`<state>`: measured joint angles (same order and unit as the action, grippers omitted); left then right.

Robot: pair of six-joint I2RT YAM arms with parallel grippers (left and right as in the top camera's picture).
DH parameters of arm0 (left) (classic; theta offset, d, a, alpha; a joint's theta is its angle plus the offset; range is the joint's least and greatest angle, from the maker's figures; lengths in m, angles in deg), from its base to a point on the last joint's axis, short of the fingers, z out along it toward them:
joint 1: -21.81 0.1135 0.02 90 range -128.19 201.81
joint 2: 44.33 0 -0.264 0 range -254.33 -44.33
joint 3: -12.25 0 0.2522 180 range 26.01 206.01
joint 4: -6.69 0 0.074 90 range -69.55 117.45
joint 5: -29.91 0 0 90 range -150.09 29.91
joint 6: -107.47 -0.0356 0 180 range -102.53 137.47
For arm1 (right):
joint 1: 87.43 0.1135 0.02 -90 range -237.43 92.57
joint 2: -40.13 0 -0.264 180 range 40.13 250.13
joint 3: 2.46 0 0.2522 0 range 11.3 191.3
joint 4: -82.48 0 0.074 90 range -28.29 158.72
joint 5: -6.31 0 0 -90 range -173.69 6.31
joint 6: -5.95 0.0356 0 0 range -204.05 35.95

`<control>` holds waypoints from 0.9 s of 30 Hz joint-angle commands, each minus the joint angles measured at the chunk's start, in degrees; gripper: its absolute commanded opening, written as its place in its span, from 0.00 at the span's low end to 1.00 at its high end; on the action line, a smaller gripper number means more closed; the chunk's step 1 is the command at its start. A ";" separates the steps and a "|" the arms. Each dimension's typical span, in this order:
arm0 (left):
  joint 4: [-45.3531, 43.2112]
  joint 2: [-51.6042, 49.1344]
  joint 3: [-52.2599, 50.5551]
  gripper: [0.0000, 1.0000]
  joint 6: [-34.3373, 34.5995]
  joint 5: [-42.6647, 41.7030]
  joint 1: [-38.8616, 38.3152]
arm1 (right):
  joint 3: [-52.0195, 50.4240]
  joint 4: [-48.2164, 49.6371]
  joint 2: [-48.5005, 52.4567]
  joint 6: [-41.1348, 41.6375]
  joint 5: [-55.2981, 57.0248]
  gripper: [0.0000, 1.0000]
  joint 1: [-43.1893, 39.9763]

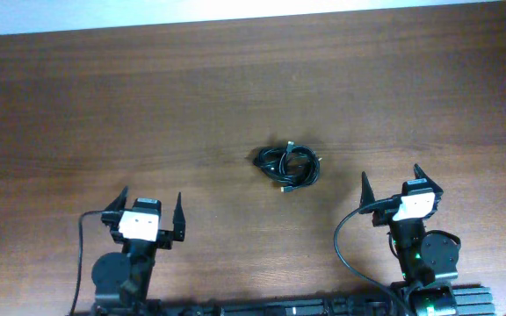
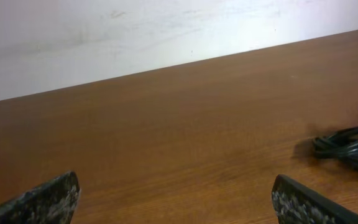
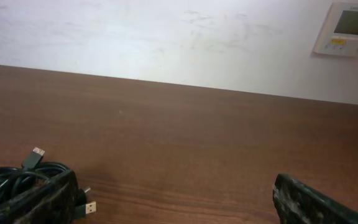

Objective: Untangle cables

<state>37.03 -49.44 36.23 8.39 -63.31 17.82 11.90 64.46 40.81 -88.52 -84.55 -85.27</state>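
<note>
Reach gaping left gripper (image 1: 150, 204) and gaping right gripper (image 1: 391, 178) to separate outer loops of centre-frame cables (image 1: 287, 165); pinch, part gently.

Overhead camera looks straight down on the counter (image 1: 148, 96) from well above. Each wrist camera sits low and close behind its own pincer, left pincer (image 2: 176, 199) and right pincer (image 3: 176, 202), facing across the counter toward the wall (image 2: 104, 37). All three views share the cables (image 1: 288, 165).

cables (image 1: 286, 165) mid-table (image 1: 148, 105), between both arms
</note>
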 commanded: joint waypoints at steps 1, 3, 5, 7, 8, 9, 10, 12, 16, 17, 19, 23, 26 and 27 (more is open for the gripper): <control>1.22 -5.64 5.92 0.99 0.90 -1.09 0.39 | -0.28 -0.33 -0.33 0.39 0.70 0.99 -0.31; 2.36 -8.46 8.31 0.99 0.87 -1.62 0.39 | -0.26 -0.33 -0.33 0.39 0.70 0.99 -0.31; 3.26 -12.50 11.43 0.99 0.50 -3.52 0.39 | -0.28 -0.33 -0.33 0.39 0.68 0.99 -0.31; 3.48 -17.22 14.80 0.99 -2.64 -9.60 0.39 | -0.28 -0.33 -0.33 0.39 0.68 0.99 -0.31; 3.72 -19.15 16.31 0.99 -2.89 -11.65 0.39 | -0.26 -0.33 -0.33 0.39 0.68 0.99 -0.31; 4.17 -21.22 17.92 0.99 -2.99 -13.40 0.39 | -0.28 -0.33 -0.33 0.39 0.68 0.99 -0.31; 4.66 -23.78 19.71 0.99 -2.99 -14.88 0.39 | -0.28 -0.31 -0.33 0.42 0.68 0.99 -0.31; 5.84 -28.55 22.91 0.99 -3.02 -17.92 0.39 | -0.26 -0.31 -0.33 0.42 0.68 0.99 -0.31; 9.05 -37.35 29.05 0.99 -3.23 -25.53 0.28 | -0.26 -0.33 -0.33 0.39 0.68 0.99 -0.31; 10.69 -40.59 31.52 0.99 -3.23 -25.92 -0.04 | -0.28 -0.33 -0.33 0.42 0.68 0.99 -0.31; 12.72 -44.70 34.77 0.99 -3.56 -25.92 -1.09 | -0.26 -0.31 -0.33 0.39 0.70 0.99 -0.31; 13.99 -53.90 40.92 0.99 -6.08 -25.46 -5.11 | -0.28 -0.33 -0.33 0.39 0.68 0.99 -0.31; 14.88 -60.11 45.38 0.99 -6.23 -25.49 -7.52 | -0.26 -0.31 -0.33 0.39 0.68 0.99 -0.31; 15.89 -62.38 47.25 0.99 -6.23 -25.49 -8.35 | -0.28 -0.33 -0.33 0.39 0.68 0.99 -0.31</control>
<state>51.28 -106.07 77.78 3.56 -87.38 11.81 11.90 64.46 40.81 -88.52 -84.55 -85.27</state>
